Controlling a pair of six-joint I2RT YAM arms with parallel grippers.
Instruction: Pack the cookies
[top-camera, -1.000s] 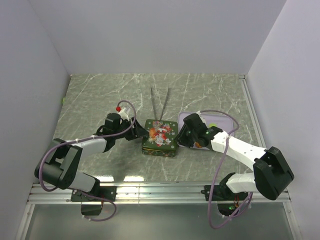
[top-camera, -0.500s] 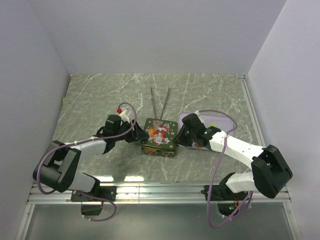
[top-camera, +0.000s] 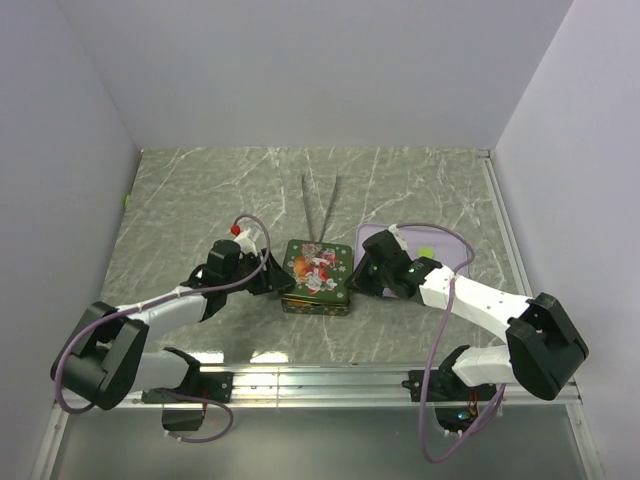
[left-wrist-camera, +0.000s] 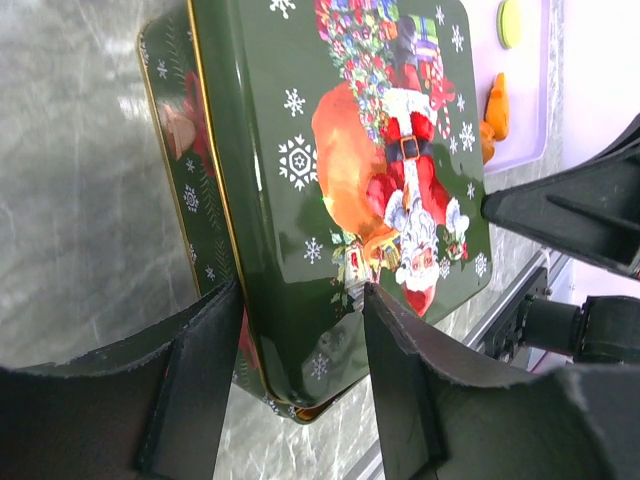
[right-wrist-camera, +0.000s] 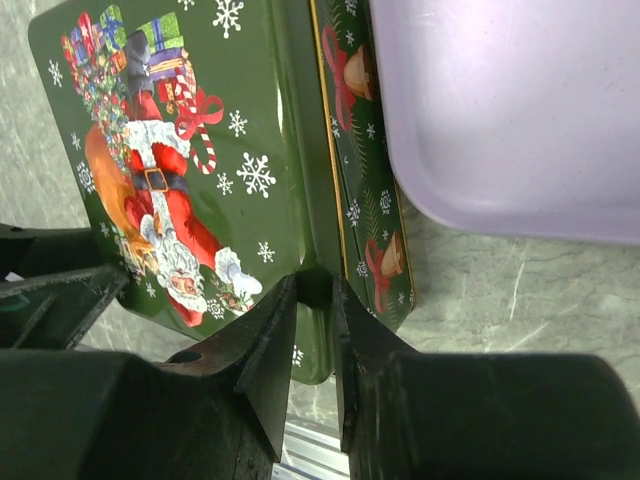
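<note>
A green Christmas tin (top-camera: 318, 277) with a Santa lid (left-wrist-camera: 380, 150) sits closed at the table's middle. My left gripper (top-camera: 268, 278) is at its left side. In the left wrist view this gripper (left-wrist-camera: 300, 390) is open, and its fingers (left-wrist-camera: 200, 370) straddle the tin's near corner. My right gripper (top-camera: 362, 275) is at the tin's right edge. In the right wrist view it (right-wrist-camera: 315, 330) is pinched on the lid's rim (right-wrist-camera: 318, 250). One orange cookie (left-wrist-camera: 497, 105) lies on the lilac tray (left-wrist-camera: 530, 120) beyond the tin. Any other cookies are hidden.
The lilac tray (top-camera: 445, 243) lies right of the tin, partly under my right arm, with a small yellow-green piece (left-wrist-camera: 510, 22) on it. Metal tongs (top-camera: 320, 205) lie behind the tin. White walls enclose the table on three sides.
My left arm has swung lower and its gripper has moved slightly toward the front at the tin's left side. My right gripper has stayed at the tin's right edge. The tin has barely shifted.
</note>
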